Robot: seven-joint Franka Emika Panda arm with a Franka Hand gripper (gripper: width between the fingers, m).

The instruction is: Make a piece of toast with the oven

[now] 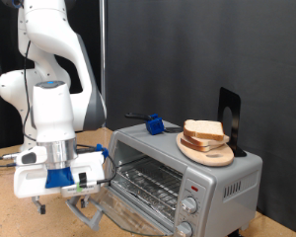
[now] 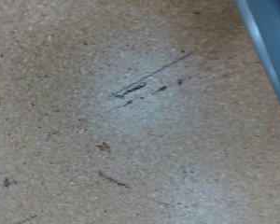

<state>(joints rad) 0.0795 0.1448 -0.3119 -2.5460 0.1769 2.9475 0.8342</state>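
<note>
The silver toaster oven [image 1: 212,178] stands at the exterior view's right. Its glass door [image 1: 123,212] hangs open toward the bottom and the wire rack [image 1: 148,183] shows inside. Slices of pale bread [image 1: 205,131] lie stacked on a round wooden plate [image 1: 215,155] on top of the oven. My gripper [image 1: 82,205] hangs low over the table at the exterior view's left of the open door, apart from the bread. No fingers show in the wrist view, only the speckled tabletop [image 2: 112,140] and a bluish edge [image 2: 268,47] at one corner.
A blue object [image 1: 155,124] with a black handle lies on the oven's top, to the exterior view's left of the plate. A black stand [image 1: 230,118] rises behind the plate. Two knobs [image 1: 190,205] and a red light [image 1: 192,186] sit on the oven's front. A dark curtain hangs behind.
</note>
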